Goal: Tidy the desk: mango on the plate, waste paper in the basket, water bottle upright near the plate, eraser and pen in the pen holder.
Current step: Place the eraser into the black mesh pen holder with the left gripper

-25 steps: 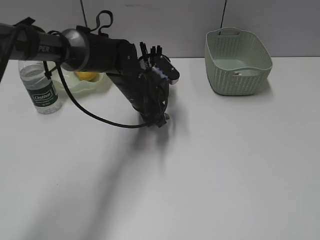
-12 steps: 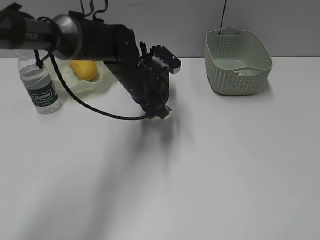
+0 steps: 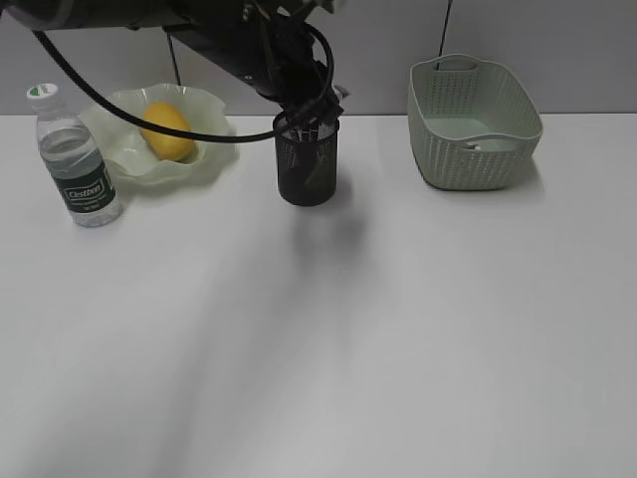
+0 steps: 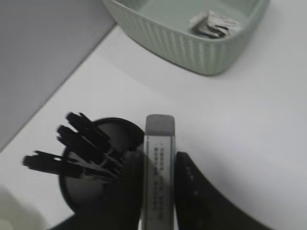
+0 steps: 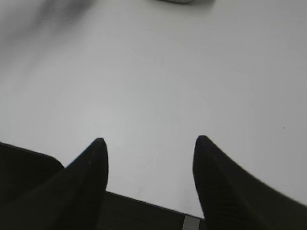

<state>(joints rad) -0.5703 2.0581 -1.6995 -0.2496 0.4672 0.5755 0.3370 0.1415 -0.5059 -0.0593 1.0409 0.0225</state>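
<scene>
My left gripper (image 4: 159, 157) is shut on the eraser (image 4: 159, 139), a grey-white block in a printed sleeve. It hangs just above the right rim of the black mesh pen holder (image 4: 91, 184), where black pens (image 4: 81, 143) stand. In the exterior view the left gripper (image 3: 314, 103) hovers over the pen holder (image 3: 307, 164). The mango (image 3: 167, 130) lies on the plate (image 3: 214, 159). Left of the plate, the water bottle (image 3: 76, 159) stands upright. The waste paper (image 4: 213, 24) lies in the basket (image 3: 473, 149). My right gripper (image 5: 149, 143) is open over bare desk (image 5: 158, 72).
The basket stands at the back right by the grey wall (image 3: 378, 40). A black cable (image 3: 149, 124) from the left arm loops down over the plate. White desk (image 3: 378, 339) stretches across the front.
The left arm has risen and swung back, uncovering the pen holder and plate. Its gripper now hangs over the holder's rim with the eraser in its jaws. The right gripper has not changed.
</scene>
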